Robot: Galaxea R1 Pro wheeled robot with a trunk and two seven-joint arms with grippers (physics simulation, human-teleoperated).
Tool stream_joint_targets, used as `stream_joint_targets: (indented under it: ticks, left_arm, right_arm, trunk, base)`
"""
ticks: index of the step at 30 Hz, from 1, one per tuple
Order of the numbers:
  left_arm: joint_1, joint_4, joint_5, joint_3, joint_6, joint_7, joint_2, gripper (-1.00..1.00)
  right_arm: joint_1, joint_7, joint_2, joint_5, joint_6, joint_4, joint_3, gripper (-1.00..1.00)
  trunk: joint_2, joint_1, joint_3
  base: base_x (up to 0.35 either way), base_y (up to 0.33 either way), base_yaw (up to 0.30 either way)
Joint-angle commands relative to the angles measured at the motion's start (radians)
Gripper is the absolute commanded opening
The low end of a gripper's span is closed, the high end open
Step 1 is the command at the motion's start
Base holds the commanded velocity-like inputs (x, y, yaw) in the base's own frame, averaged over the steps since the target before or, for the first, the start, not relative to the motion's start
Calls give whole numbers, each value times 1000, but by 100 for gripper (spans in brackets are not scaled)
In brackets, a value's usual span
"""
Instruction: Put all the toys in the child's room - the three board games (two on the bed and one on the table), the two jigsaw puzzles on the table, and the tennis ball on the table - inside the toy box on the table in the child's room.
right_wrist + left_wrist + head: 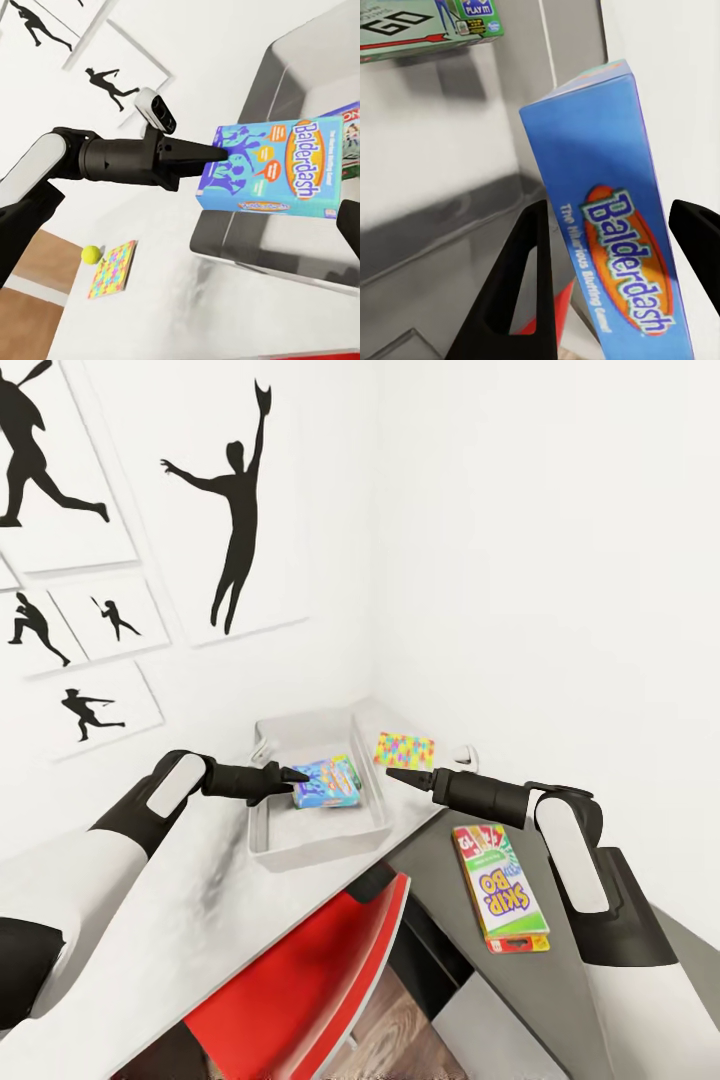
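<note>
Upright, blue board game (328, 782) edge-down.

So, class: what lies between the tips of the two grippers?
In the head view, the blue game box, held over the grey bin by the left gripper; then the bin's right wall and rim up to the right gripper.

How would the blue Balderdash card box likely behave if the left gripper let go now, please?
The blue Balderdash card box stands on a narrow edge over the light grey toy box, so it would probably tip flat. Its flat faces suggest stiffness. The left gripper seems shut on it.
</note>
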Motion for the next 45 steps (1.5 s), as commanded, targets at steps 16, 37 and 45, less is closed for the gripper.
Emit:
stream_joint_targets:
  ticks: [16, 37, 45]
  left_arm:
    - [-28, 13, -6, -5, 0, -10, -8, -100]
    - [-44, 26, -6, -9, 0, -11, -18, -100]
    - [-40, 27, -7, -9, 0, -10, -14, -100]
  right_arm:
    - [-1, 9, -1, 9, 2, 0, 0, 100]
    - [0, 9, 0, 9, 2, -20, 0, 100]
    - [0, 9, 0, 9, 2, -20, 0, 100]
  trunk:
    - [-2, 1, -28]
    - [-2, 1, -40]
    - [-2, 1, -40]
  base:
    - [0, 0, 0]
    - [0, 0, -24]
    - [0, 0, -16]
